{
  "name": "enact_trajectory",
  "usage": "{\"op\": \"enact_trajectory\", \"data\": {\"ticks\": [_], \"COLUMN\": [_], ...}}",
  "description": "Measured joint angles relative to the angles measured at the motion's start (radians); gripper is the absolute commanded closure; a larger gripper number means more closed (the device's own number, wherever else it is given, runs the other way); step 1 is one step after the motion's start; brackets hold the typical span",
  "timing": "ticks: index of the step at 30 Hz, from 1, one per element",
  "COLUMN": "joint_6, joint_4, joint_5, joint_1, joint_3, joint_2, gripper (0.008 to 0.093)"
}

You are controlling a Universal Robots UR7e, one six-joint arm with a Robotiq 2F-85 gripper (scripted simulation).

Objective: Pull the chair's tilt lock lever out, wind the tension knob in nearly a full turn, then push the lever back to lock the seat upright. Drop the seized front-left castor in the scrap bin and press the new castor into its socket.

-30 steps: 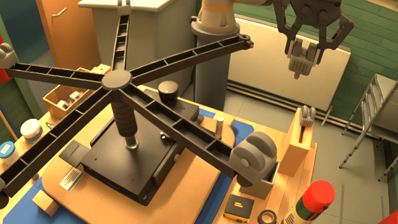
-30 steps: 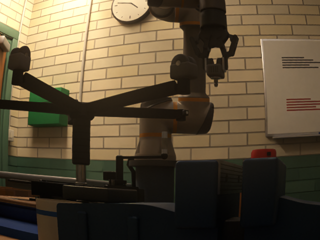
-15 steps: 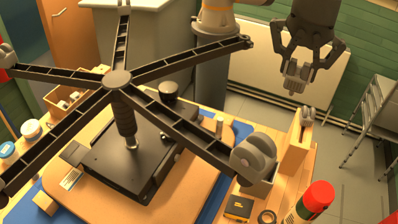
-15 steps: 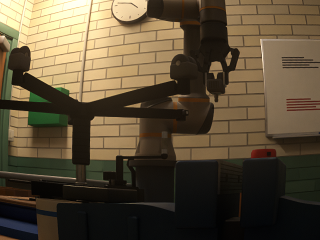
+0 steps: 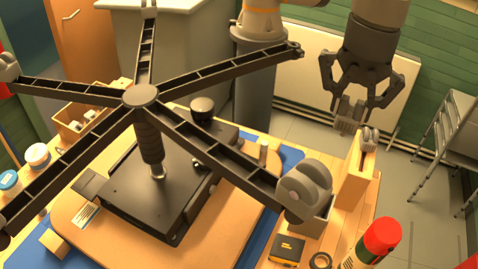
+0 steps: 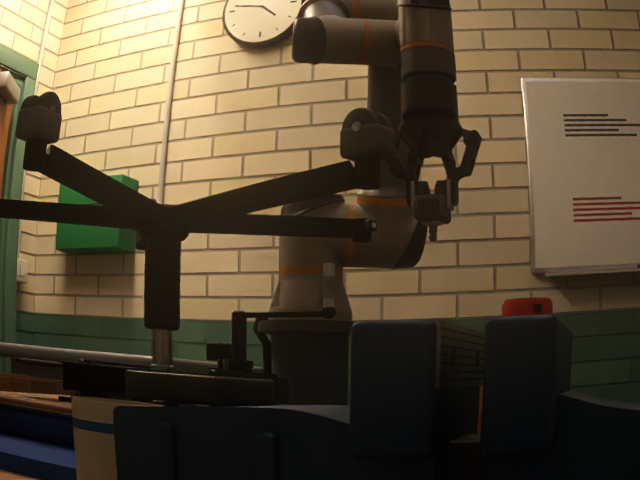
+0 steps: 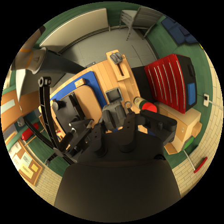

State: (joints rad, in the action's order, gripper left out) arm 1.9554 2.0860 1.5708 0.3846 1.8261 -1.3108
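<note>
A grey castor [image 5: 349, 120] [image 6: 431, 209] hangs in the air just above the wooden stand [image 5: 356, 175], where another castor [image 5: 369, 139] [image 7: 116, 57] rests on top. The upturned chair base [image 5: 140, 95] spreads its five arms over the bench; the far-right arm ends in an empty socket [image 5: 297, 48] [image 6: 368, 226], while the near-right arm carries a castor [image 5: 304, 183]. The small scrap bin [image 5: 317, 220] [image 7: 113, 95] sits under that castor. The black tension knob [image 5: 202, 108] and the lever [image 5: 263, 152] stand on the seat mechanism. My gripper [image 5: 350, 112] [image 6: 433, 199] [image 7: 115, 115] is closed around the hanging castor.
A grey cabinet [image 5: 175, 41] stands behind the chair. A folding chair [image 5: 444, 142] stands on the floor to the right. A red-capped can [image 5: 375, 241], a tape roll [image 5: 321, 260] and a black box [image 5: 286, 248] sit at the bench's near edge.
</note>
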Motion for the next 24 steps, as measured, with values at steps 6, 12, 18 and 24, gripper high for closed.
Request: {"op": "enact_trajectory", "data": {"ticks": [6,12,18,24], "joint_6": [0.0,0.0,0.0,0.0], "joint_4": [0.051,0.101,0.152,0.2], "joint_5": [0.0,0.0,0.0,0.0], "joint_1": [0.0,0.0,0.0,0.0], "joint_3": [0.026,0.049,0.07,0.088], "joint_2": [0.025,0.052,0.082,0.112], "gripper": [0.0934,0.0934,0.0934,0.0934]}}
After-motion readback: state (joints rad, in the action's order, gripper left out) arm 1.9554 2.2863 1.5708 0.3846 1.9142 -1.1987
